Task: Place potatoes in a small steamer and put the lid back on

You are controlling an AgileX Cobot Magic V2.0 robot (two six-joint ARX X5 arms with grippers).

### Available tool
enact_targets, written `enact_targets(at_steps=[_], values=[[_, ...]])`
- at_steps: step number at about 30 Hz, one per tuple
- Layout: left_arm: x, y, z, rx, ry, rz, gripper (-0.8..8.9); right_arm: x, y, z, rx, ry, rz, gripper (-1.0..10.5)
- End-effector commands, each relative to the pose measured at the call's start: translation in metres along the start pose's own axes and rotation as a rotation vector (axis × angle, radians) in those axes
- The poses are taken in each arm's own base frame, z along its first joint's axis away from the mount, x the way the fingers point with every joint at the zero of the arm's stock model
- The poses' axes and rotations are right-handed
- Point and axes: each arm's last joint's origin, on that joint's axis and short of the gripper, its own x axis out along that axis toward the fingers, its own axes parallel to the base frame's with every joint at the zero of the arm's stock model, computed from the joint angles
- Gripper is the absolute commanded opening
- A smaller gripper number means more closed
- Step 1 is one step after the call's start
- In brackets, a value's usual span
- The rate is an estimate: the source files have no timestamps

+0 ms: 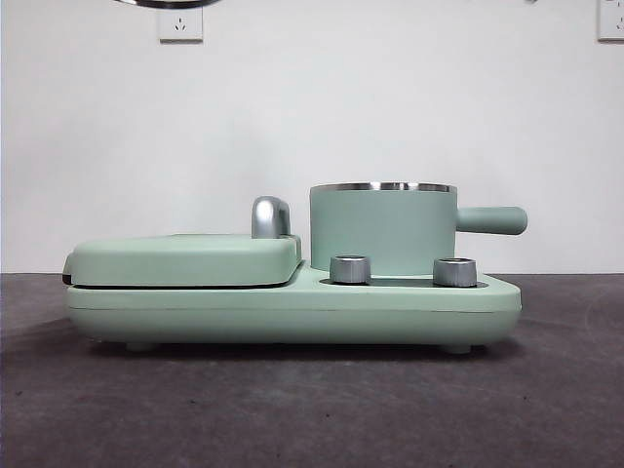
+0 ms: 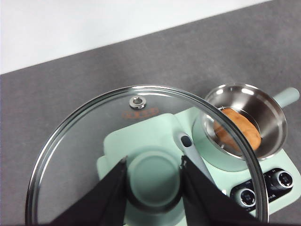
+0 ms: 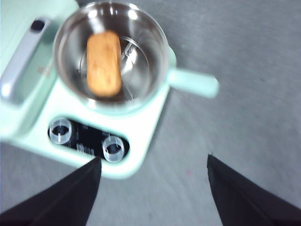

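Potato placement appears complete; the step in hand is returning the lid to the small steamer.

Front view: the small steamer stands uncovered on the right half of the mint-green cooker base, its steel rim bare and its side handle pointing right. The flat griddle cover lies closed on the left half, with its chrome handle just beside the pot. Two silver dials sit at the front edge below the pot. The pot's interior is hidden from this level. A steel arc at the top edge is probably the lid rim, held high above. The unit rests on a grey bench.

Left wrist view: the left hand is closed on the mint-green knob of the glass lid, one jaw on each side of it. The lid hangs level, above the griddle side, with its rim overlapping the near edge of the pot. The potato lies inside the steel bowl of the pot, seen partly through the glass.

Right wrist view: the right hand holds nothing, jaws spread wide, above the bench off the front of the cooker. The picture is blurred. The potato lies lengthwise in the pot, below the rim.

Next move, as a judgement: shift the lid sideways until it is centred over the pot, lower it level until the steel rims seat, then release the knob. The potato lies low enough that it should not obstruct seating.
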Motion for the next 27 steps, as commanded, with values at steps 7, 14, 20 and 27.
enact_targets(at_steps=[7,14,20,27], values=[[0.02,-0.025,0.009,0.049,-0.024,-0.072,0.08,-0.07,-0.023,-0.114,-0.013,-0.176,0.122,3.5],[0.05,-0.057,0.01,0.104,-0.005,-0.146,0.08,-0.096,-0.04,-0.186,0.027,-0.382,0.315,3.5],[0.081,-0.088,0.01,0.148,-0.014,-0.207,0.08,-0.102,-0.049,-0.216,0.079,-0.437,0.342,3.5],[0.125,-0.122,0.003,0.188,0.006,-0.258,0.08,-0.103,-0.05,-0.219,0.092,-0.448,0.346,3.5]])
